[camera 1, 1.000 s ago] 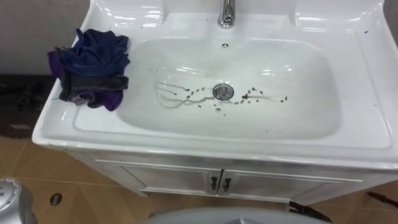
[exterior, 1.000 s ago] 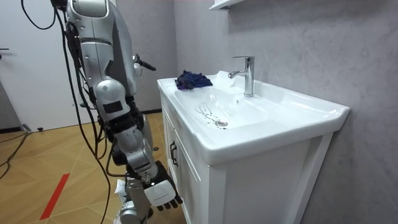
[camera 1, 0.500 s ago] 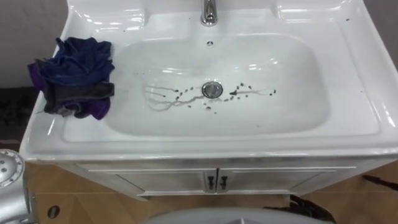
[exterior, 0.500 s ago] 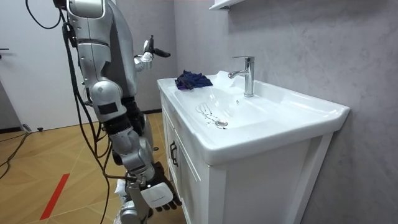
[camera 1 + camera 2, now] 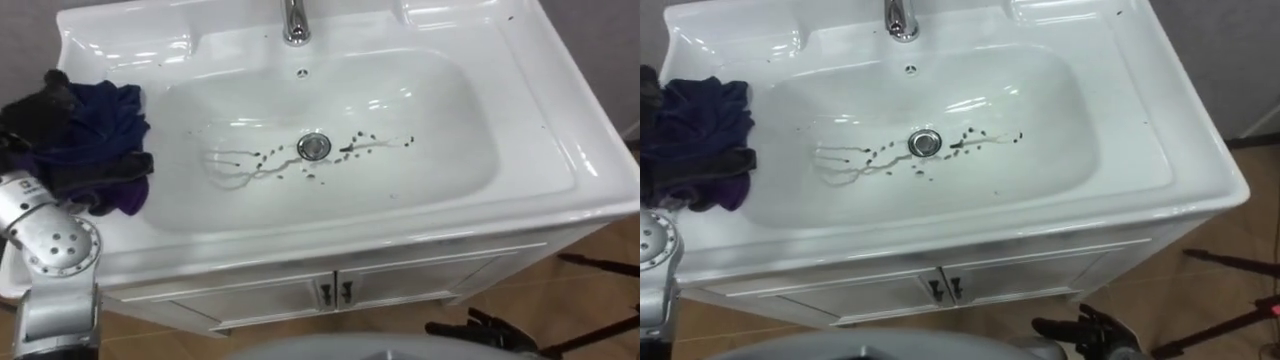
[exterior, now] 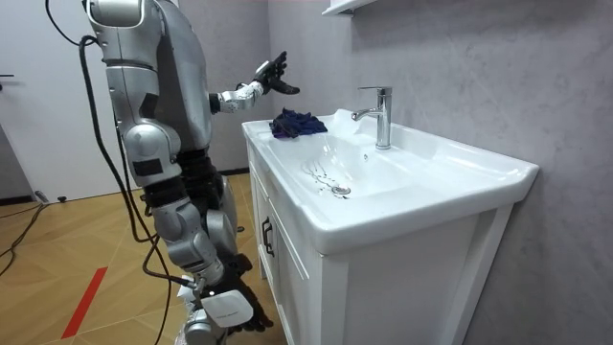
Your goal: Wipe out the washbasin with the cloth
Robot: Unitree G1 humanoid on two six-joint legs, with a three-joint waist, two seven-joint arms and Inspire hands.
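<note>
Right, picking up the rag looks like the step in hand. The left hand is moving well above the dark blue cloth, fingers spread wide, gripping nothing. That cloth sits bunched on the rim at the left of the frame, beside the bowl of the white basin. Dark specks ring the drain, below the faucet. The right hand hangs low at bottom right, fingers loose, empty. Next move calls for a drop onto the bundle, a firm close, then a carry to the grime.
</note>
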